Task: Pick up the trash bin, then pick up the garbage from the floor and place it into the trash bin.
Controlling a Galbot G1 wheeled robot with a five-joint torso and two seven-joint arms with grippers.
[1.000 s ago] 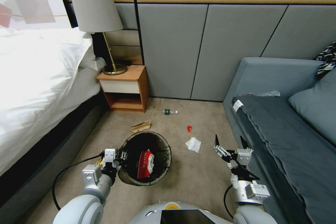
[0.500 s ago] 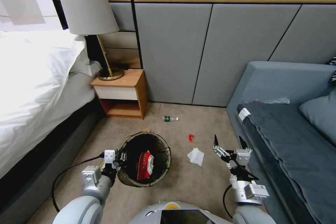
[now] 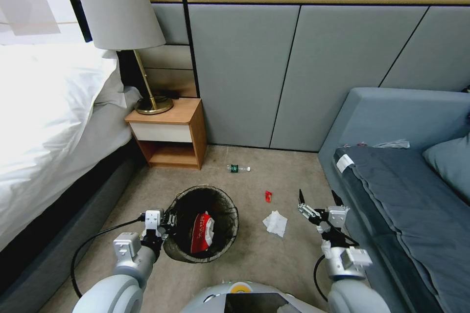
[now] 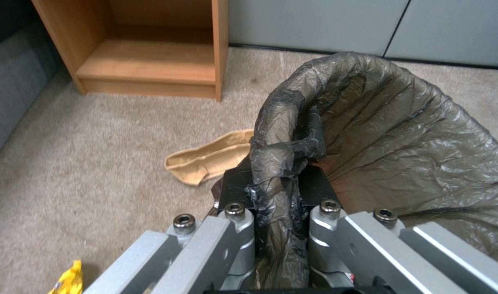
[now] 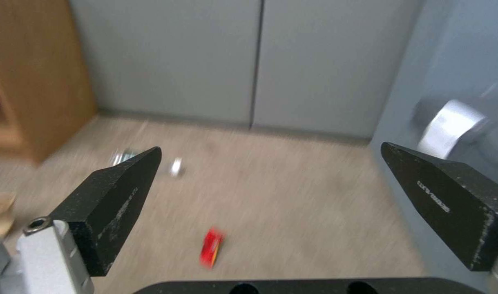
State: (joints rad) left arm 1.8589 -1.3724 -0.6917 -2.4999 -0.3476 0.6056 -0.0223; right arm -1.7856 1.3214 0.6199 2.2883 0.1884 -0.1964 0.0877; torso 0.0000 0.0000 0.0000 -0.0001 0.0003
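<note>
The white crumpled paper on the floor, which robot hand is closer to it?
Right. The right gripper hovers open just beside the white paper; the left gripper is across the trash bin, clamped on its rim.

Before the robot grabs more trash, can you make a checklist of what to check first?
1. Left hand shut on the trash bin rim: ok.
2. Bin mouth open, red-and-white wrapper already inside: ok.
3. Right hand open with nothing in it: ok.
4. White paper scrap lying on the carpet near the right hand: ok.
5. Small red wrapper and bottle waiting on the floor: ok.
6. Bin lifted off the carpet: cannot tell.
</note>
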